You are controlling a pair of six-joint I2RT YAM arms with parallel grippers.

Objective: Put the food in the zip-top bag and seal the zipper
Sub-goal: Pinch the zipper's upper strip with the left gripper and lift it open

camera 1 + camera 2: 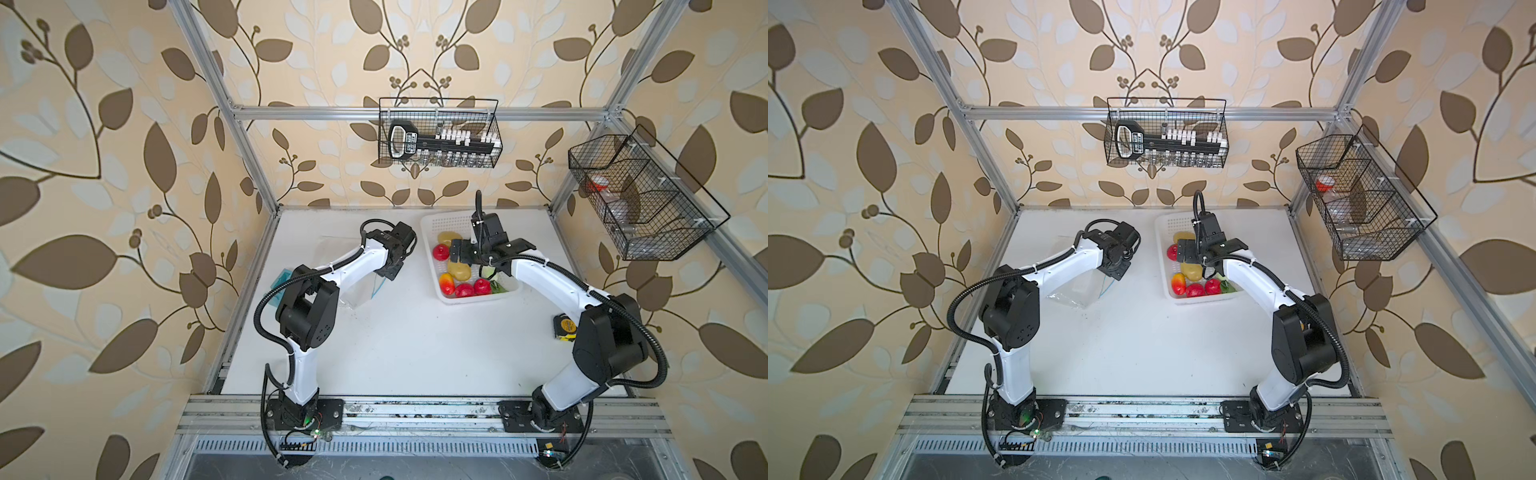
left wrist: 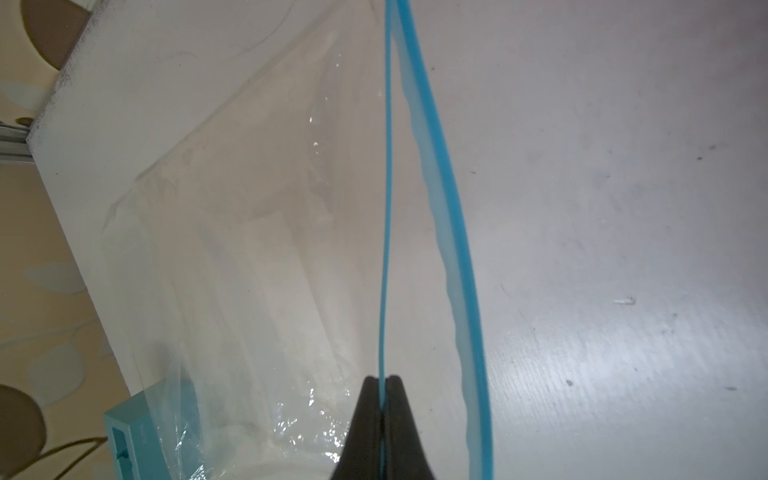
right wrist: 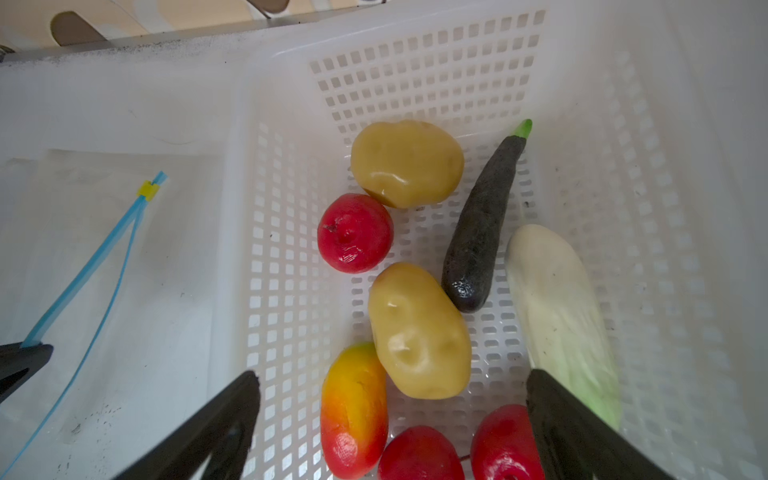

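The clear zip-top bag [image 2: 249,249] lies on the white table left of centre in both top views [image 1: 357,291] [image 1: 1075,291]. My left gripper [image 2: 382,380] is shut on one lip of its blue zipper [image 2: 387,208]; the other lip [image 2: 444,208] bows away, so the mouth gapes. The zipper's yellow end [image 3: 147,191] shows in the right wrist view. My right gripper [image 3: 392,376] hangs open over the food in the white basket [image 3: 424,62]: two potatoes [image 3: 419,332], red tomatoes [image 3: 355,232], a mango [image 3: 353,411], an eggplant [image 3: 482,232] and a cabbage [image 3: 557,316]. Nothing is between its fingers.
A teal box [image 1: 280,282] sits under the left arm at the table's left edge. A yellow-black tape measure [image 1: 565,326] lies by the right arm. Wire baskets hang on the back rail [image 1: 438,133] and the right rail [image 1: 640,195].
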